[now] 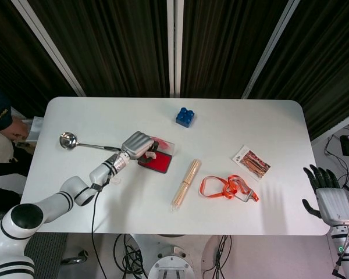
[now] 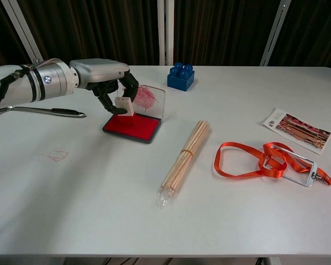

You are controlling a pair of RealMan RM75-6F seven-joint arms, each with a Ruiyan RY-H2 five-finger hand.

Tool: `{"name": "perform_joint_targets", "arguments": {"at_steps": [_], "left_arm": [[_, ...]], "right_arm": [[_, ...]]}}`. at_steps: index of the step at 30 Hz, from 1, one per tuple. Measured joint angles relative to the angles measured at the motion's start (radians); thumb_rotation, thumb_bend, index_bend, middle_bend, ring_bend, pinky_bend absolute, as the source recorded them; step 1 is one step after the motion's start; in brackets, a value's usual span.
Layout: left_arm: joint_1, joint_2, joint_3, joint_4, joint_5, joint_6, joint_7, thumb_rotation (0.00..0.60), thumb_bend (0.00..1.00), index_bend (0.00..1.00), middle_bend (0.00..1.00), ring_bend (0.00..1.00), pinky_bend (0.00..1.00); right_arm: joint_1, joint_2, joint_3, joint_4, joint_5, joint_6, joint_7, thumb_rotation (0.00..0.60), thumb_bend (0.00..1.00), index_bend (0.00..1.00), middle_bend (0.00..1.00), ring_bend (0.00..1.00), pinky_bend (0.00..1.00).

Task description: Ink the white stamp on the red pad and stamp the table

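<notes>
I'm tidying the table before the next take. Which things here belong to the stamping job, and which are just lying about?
Job: white stamp, held by the left hand; red pad; table.

Lying about: ladle, blue brick, stick bundle, orange lanyard, card.

**Silver shells, black fingers, banded arms**

The left hand has a pale silver back shell moulded with shallow ridges, and black fingers beneath it. Behind it sits a metallic cylindrical wrist carrying black rings and a small round dark logo. The left arm is glossy white, split by black bands at its joints, with a thin black cable running alongside it. The right hand shows the same light grey ridged shell and dark fingers, above a white wrist with a small green light.
</notes>
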Motion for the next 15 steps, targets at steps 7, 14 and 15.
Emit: {"name": "perform_joint_targets", "arguments": {"at_steps": [7,14,15], "left_arm": [[-0.012,-0.036,0.015,0.049,0.006,-0.002,-0.038,0.600,0.38,0.61,0.59,0.91,0.99],[-0.014,-0.062,0.038,0.093,0.016,-0.002,-0.052,0.600,0.39,0.61,0.60,0.91,0.99],[-0.014,-0.066,0.042,0.099,0.018,-0.002,-0.051,0.600,0.39,0.61,0.60,0.91,0.99]], "right_arm": [[0.001,0.003,0.001,-0.003,0.005,-0.003,-0.003,0.600,0.23,0.00,0.00,0.00,0.00],[0.002,0.003,0.000,-0.005,0.007,-0.006,-0.007,0.600,0.23,0.00,0.00,0.00,0.00],[0.002,0.002,-0.001,-0.005,0.008,-0.007,-0.007,0.600,0.23,0.00,0.00,0.00,0.00]]}}
